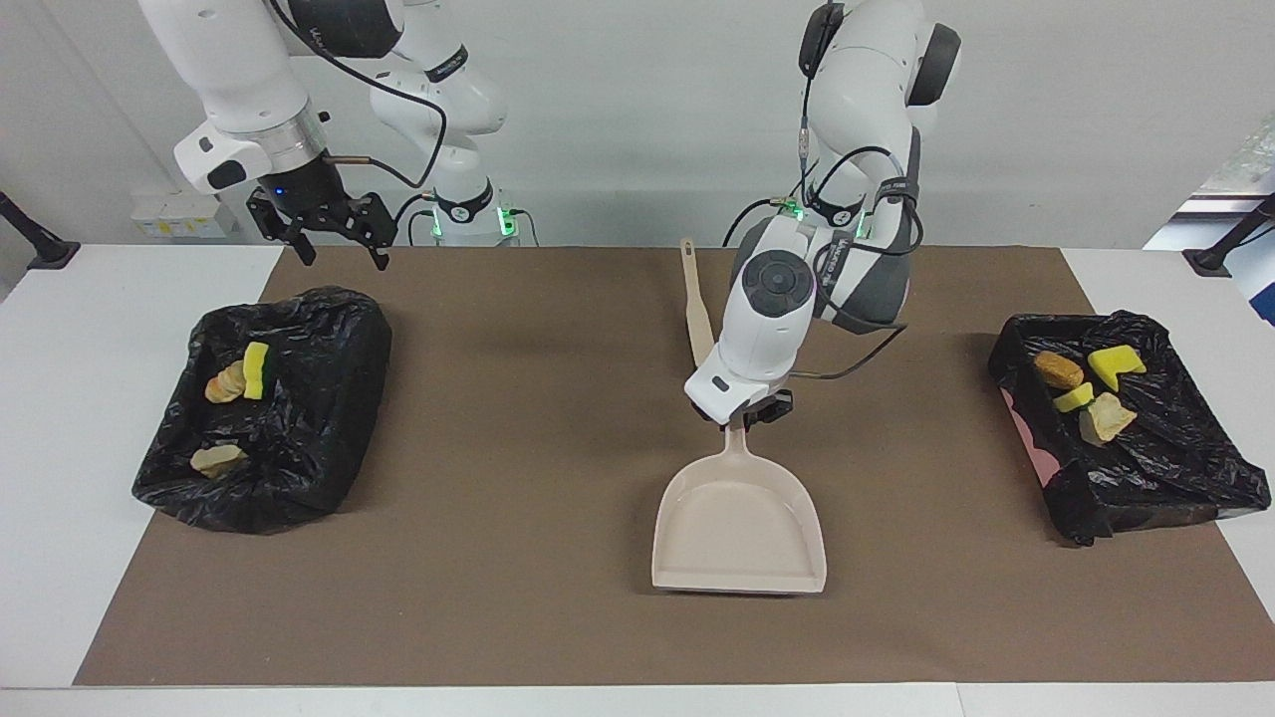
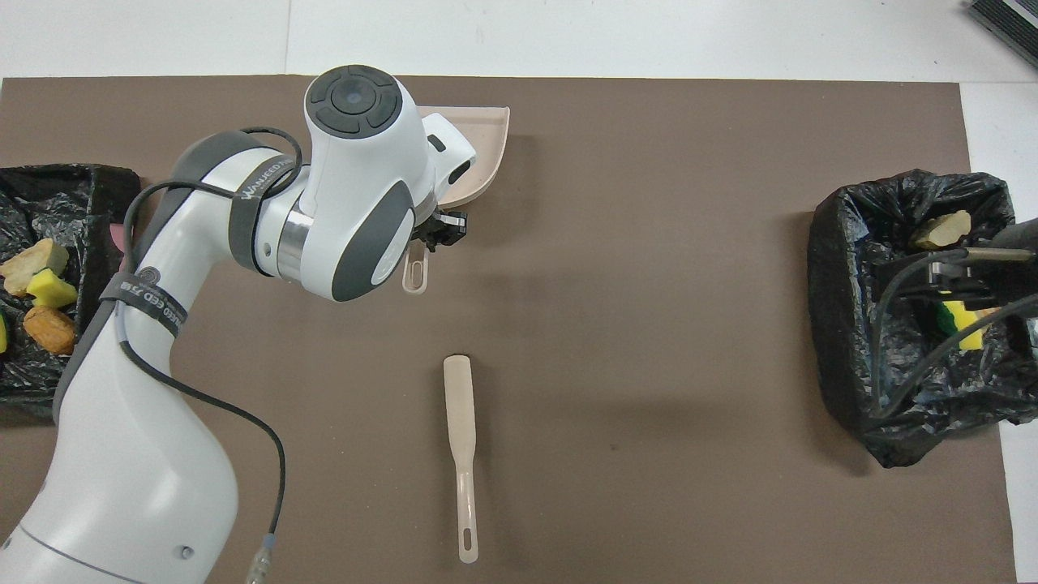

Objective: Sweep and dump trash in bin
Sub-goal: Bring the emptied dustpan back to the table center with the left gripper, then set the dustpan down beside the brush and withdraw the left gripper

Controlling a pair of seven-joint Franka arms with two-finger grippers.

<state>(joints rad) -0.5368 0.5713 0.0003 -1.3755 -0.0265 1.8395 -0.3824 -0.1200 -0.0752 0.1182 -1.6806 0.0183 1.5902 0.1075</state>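
Observation:
My left gripper (image 1: 749, 416) (image 2: 438, 235) is shut on the handle of the beige dustpan (image 1: 739, 528) (image 2: 478, 154), which is empty and low over the middle of the brown mat. The brush (image 1: 694, 299) (image 2: 460, 438) lies flat, nearer to the robots than the pan. Trash scraps (image 1: 256, 368) lie in the black-lined bin (image 1: 299, 458) at the right arm's end. More trash (image 1: 1104, 418) lies in the second bin (image 1: 1146, 468) at the left arm's end. My right gripper (image 1: 341, 254) (image 2: 957, 280) waits open and holding nothing, over its bin's nearer rim.
The brown mat (image 1: 498, 597) covers most of the white table (image 1: 90, 329). A grey cable (image 2: 243, 438) hangs along the left arm. The right arm's cables (image 2: 916, 357) drape across its bin in the overhead view.

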